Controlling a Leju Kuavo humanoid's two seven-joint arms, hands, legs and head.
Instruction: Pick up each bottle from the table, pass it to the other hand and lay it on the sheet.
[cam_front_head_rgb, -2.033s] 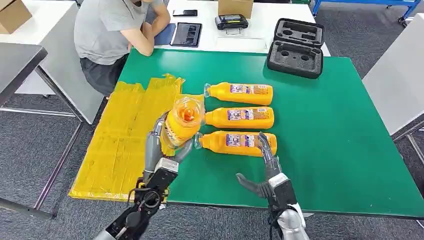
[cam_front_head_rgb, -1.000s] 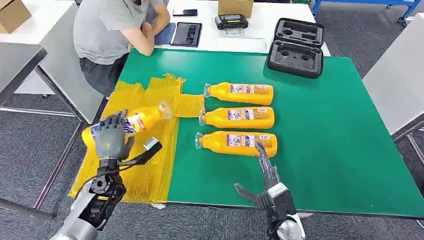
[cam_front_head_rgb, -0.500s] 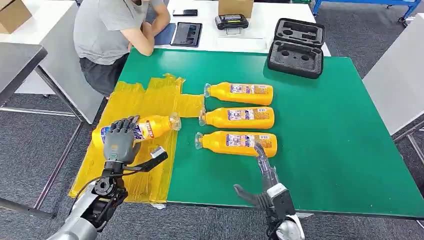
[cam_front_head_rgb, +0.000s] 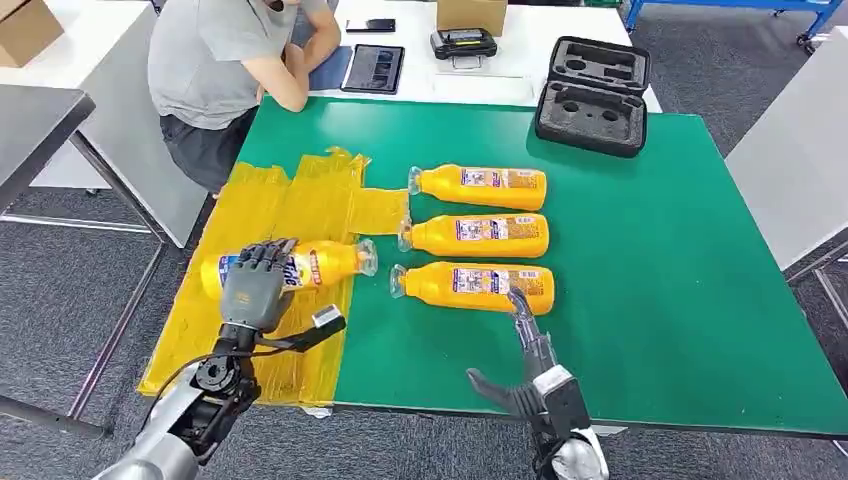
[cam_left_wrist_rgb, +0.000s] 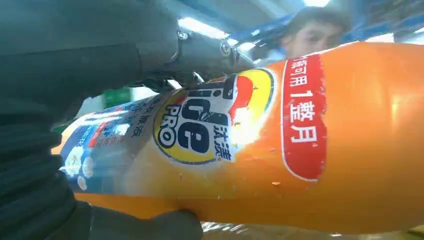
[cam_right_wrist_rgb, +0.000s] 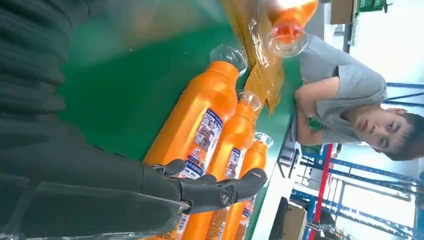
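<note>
On the green table (cam_front_head_rgb: 650, 300), my left hand (cam_front_head_rgb: 257, 288) grips a bottle (cam_front_head_rgb: 325, 262) over the yellow sheet (cam_front_head_rgb: 270, 215), perhaps touching it; my right hand (cam_front_head_rgb: 525, 365), fingers spread and empty, is by the nearest orange bottle lying on the table.

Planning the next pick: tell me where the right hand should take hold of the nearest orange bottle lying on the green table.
Probably the middle of the nearest orange bottle, across its label, coming from the table's near edge. It lies on its side, cap toward the yellow sheet, close beside the middle bottle, so the near side offers the most room. The right hand, fingers spread, hovers by its base end.
</note>
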